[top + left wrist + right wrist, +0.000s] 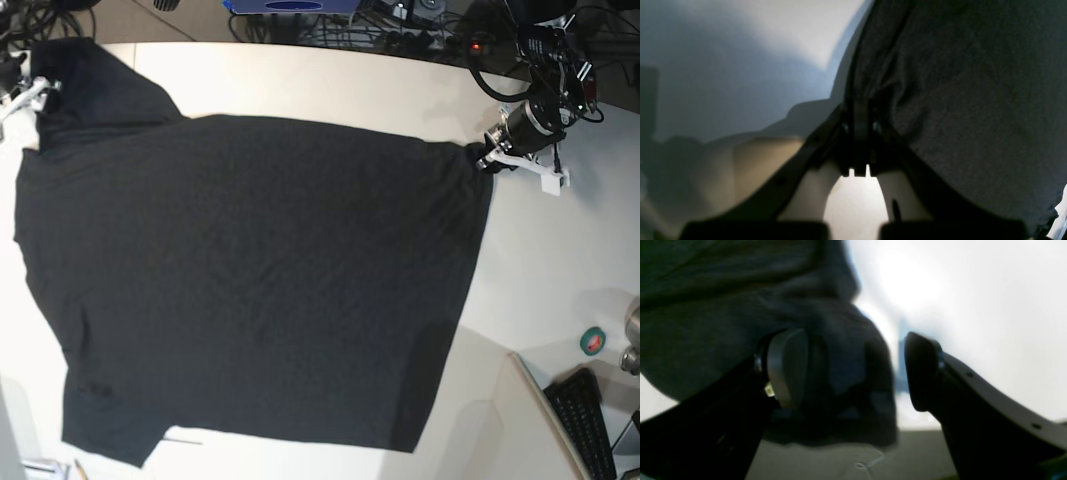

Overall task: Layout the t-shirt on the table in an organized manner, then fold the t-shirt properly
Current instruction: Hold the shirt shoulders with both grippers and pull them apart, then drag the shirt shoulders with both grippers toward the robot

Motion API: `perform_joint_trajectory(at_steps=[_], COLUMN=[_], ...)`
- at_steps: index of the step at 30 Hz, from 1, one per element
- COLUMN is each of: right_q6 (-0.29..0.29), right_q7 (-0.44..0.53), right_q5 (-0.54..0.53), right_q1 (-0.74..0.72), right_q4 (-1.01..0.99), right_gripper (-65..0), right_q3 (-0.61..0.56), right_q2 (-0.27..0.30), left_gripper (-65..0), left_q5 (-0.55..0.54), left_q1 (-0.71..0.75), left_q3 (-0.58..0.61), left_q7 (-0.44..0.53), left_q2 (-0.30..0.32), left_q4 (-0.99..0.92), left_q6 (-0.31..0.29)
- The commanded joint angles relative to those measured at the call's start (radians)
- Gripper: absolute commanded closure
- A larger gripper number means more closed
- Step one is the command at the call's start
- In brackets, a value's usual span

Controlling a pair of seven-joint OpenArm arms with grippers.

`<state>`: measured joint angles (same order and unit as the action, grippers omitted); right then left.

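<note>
**Ana:** Base view first: where does the t-shirt lie?

**Ben:** Spread flat, plain black side up, over most of the off-white table. One corner reaches the left gripper at the far right, and another corner runs up to the right gripper at the top left edge.

**Ana:** Is the left gripper holding anything?

**Ben:** Its wrist view shows the two fingers pressed together with the shirt's dark edge pinched between them; the rest of the cloth fans out to the right of the fingers, with bare table to their left.

**Ana:** And the right one?

**Ben:** Its jaws stand apart. A bunched fold of the t-shirt lies below them, clear of the right pad, with bright table showing near it. The picture is blurred, so I cannot tell whether the cloth touches the left pad.

**Ana:** Anything else on the table?

**Ben:** A green tape roll and a black keyboard at the lower right, well apart from the shirt.
</note>
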<state>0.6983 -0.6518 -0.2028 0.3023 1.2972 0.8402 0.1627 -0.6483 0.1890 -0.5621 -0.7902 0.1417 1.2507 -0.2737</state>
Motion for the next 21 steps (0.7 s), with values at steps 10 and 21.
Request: perform_joint_trajectory(at_steps=[10, 21], right_q6=[0.0, 0.0], right_q7=[0.117, 0.115], right_q5=[-0.007, -0.005], right_q1=[-0.004, -0.025], right_q4=[-0.09, -0.163], right_gripper=[-41.1, -41.1], right_q3=[0.004, -0.002], right_q2=[0.062, 0.073], left_gripper=[0.0, 0.0], left_q5=[0.017, 0.017], left_q1=[0.004, 0.002], left_q3=[-0.003, -0.003], left_q7=[-0.011, -0.011], left_q2=[0.011, 0.011], left_q4=[0.01, 0.01], left_q6=[0.009, 0.009])
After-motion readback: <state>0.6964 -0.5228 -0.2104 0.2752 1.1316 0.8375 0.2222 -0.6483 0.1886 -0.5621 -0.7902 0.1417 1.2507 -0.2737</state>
